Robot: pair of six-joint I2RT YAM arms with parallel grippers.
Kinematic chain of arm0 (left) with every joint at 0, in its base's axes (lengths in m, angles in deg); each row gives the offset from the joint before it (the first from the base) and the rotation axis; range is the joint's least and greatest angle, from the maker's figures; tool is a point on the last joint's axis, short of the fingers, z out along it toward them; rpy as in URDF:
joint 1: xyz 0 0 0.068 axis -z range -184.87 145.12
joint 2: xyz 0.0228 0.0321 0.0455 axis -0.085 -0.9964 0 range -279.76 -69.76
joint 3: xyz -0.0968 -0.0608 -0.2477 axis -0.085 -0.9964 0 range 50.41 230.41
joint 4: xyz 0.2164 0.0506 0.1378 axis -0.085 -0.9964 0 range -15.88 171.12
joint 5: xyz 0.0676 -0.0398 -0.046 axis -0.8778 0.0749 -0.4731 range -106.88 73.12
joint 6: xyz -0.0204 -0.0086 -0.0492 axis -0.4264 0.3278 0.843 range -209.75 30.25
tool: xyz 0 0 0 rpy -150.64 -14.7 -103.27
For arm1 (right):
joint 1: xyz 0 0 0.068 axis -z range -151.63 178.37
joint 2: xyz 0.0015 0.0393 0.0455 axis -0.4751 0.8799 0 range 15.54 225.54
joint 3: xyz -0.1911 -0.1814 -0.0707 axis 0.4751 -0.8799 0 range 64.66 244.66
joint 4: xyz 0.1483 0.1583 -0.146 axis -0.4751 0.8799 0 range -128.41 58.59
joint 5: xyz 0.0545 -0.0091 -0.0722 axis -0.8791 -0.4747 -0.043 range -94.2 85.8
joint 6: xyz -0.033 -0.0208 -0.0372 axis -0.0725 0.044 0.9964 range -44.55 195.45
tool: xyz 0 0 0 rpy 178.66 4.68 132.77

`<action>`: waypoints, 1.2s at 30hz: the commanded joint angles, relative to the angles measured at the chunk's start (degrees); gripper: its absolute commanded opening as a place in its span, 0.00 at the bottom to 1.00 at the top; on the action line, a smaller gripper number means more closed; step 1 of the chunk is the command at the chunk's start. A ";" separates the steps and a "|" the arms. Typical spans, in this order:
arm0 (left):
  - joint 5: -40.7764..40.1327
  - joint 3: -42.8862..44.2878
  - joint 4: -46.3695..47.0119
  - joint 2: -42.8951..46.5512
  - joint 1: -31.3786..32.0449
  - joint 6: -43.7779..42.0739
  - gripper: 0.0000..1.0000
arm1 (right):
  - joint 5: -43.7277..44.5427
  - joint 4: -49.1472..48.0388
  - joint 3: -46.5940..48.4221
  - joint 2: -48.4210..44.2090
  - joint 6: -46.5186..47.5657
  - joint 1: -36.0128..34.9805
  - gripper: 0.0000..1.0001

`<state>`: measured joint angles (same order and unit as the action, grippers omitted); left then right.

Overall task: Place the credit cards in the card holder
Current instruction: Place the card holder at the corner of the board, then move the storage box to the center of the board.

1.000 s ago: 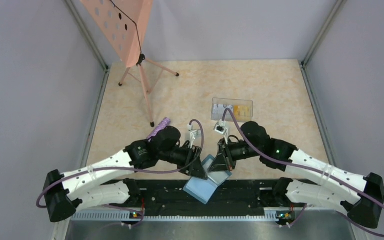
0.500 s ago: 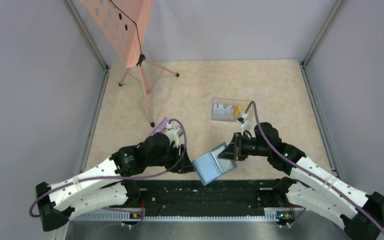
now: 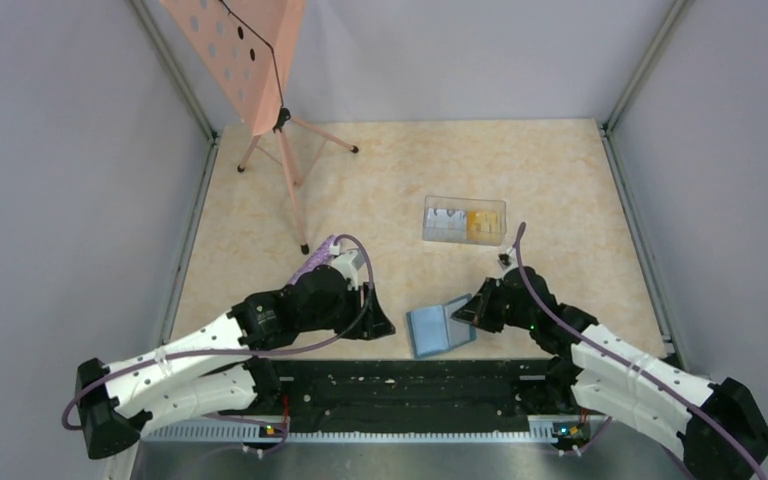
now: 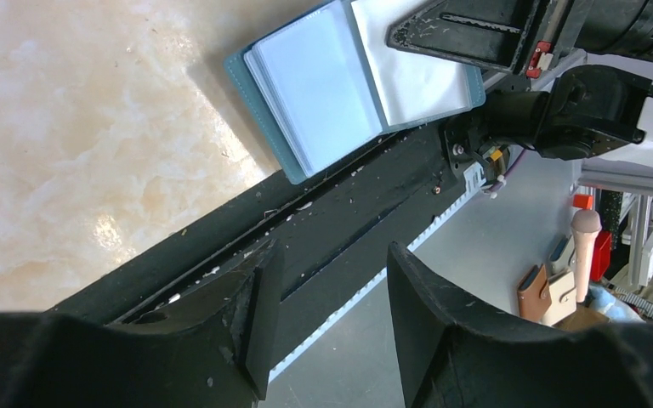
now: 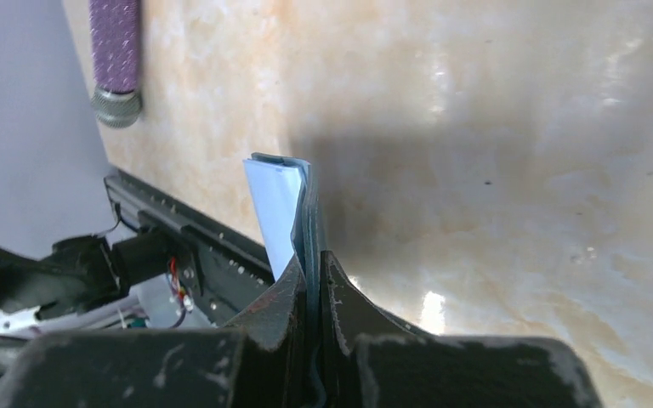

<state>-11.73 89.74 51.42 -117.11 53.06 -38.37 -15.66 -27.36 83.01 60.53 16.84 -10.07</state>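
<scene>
Card holder [image 3: 440, 328] now sits lower, open at the worktop's [image 3: 560, 180] near edge. The right tool [image 5: 316, 263] pinches its cover and the left tool [image 4: 332, 252] gapes empty. Next, I'd guess: fetch the credit cards [image 3: 478, 222].

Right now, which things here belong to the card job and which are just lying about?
Job:
card holder, open, pinched by the right end effector
credit cards in the clear box
left end effector, open and empty

Lying about:
pink perforated stand on its tripod
purple cylinder
</scene>
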 commanded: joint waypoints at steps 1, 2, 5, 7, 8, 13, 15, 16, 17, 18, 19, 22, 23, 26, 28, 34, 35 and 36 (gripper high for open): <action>1.37 -0.81 4.87 -1.32 -0.06 0.75 0.53 | 4.79 -4.50 -3.12 -0.60 -4.10 0.64 0.00; 1.59 -0.79 5.24 -1.64 0.03 0.66 0.53 | 5.24 -4.58 -3.95 -0.91 -4.46 0.64 0.00; 2.09 -0.80 5.98 -2.19 -0.01 0.33 0.53 | 6.10 -3.68 -5.62 -1.41 -5.59 0.64 0.10; 2.16 -0.91 6.28 -2.40 0.04 0.24 0.53 | 6.66 -2.23 -5.55 -2.24 -5.97 0.71 0.28; 2.35 -0.91 6.36 -2.51 0.01 0.22 0.53 | 7.17 -1.16 -5.13 -2.84 -5.99 0.73 0.37; 2.54 -0.95 6.32 -2.73 -0.03 0.14 0.53 | 11.13 9.61 0.32 -5.94 -3.95 0.72 0.92; 2.48 -1.10 6.39 -2.79 -0.02 0.20 0.53 | 13.52 14.54 3.38 -6.41 -2.02 0.72 0.98; 2.48 -1.22 6.47 -2.83 -0.01 0.28 0.53 | 14.33 17.36 5.15 -6.44 -0.59 0.73 0.99; 2.50 -1.41 6.73 -3.01 -0.01 0.35 0.53 | 14.65 19.50 6.98 -6.26 0.73 0.69 0.99; 2.73 -1.58 7.12 -3.35 -0.02 0.43 0.53 | 15.10 21.43 8.88 -5.96 2.28 0.73 0.99; 2.99 -1.76 7.49 -3.81 -0.01 0.52 0.53 | 15.49 23.43 10.89 -5.27 4.35 0.73 0.99; 3.99 -1.97 8.56 -5.67 0.00 0.89 0.53 | 15.46 27.76 16.51 -2.62 9.42 0.74 0.96; 4.45 -2.05 9.07 -6.25 -0.03 1.04 0.53 | 15.01 28.77 18.15 -1.56 10.97 0.73 0.93; 5.61 -2.49 10.75 -8.70 -0.01 1.77 0.52 | 11.04 29.27 21.97 2.24 15.61 0.73 0.78; 7.27 -2.45 12.65 -11.65 -0.01 2.51 0.52 | 3.63 26.90 23.36 6.52 18.03 0.64 0.54; 9.40 -2.70 16.76 -17.47 0.02 4.22 0.51 | -1.80 20.40 18.79 12.69 17.51 0.54 0.00; 9.78 -2.92 17.69 -18.23 0.04 4.52 0.51 | -1.27 20.42 17.73 13.96 17.73 0.58 0.00; 10.06 -3.06 18.52 -19.06 0.05 4.86 0.51 | -0.23 20.42 16.81 15.58 17.74 0.56 0.00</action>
<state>-3.91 87.25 63.55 -134.23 53.06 -35.33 -14.44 -4.48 102.49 72.45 33.08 -9.98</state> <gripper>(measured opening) 0.510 0.004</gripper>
